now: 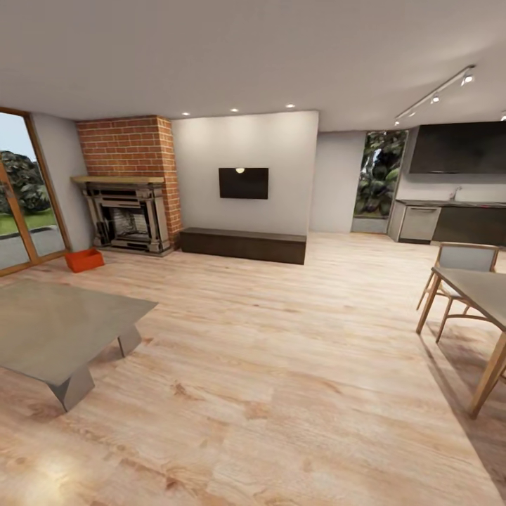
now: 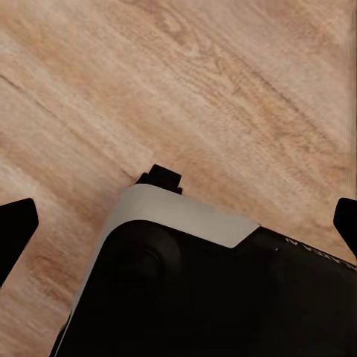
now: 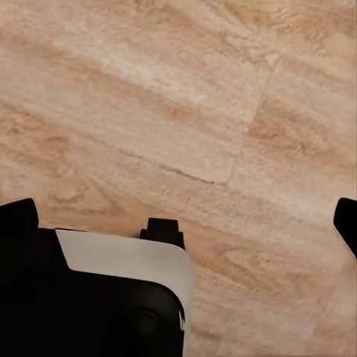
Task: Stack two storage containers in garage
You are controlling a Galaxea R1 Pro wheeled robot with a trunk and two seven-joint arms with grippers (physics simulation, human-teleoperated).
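Note:
I am in the living room with its light wood-plank floor (image 1: 281, 365). One orange-red storage container (image 1: 84, 259) sits on the planks at the far left, between the glass door and the brick fireplace. In the left wrist view my left gripper (image 2: 181, 222) hangs open over the planks, with nothing between its black fingertips (image 2: 16, 223). My right gripper (image 3: 182, 219) is also open and holds nothing, its fingertips (image 3: 346, 219) spread wide above the planks. Both are far from the container.
A low grey coffee table (image 1: 63, 330) stands at the near left. A brick fireplace (image 1: 130, 211) and a dark low console (image 1: 242, 244) line the far wall. A dining table (image 1: 485, 295) and chair (image 1: 460, 263) stand at the right.

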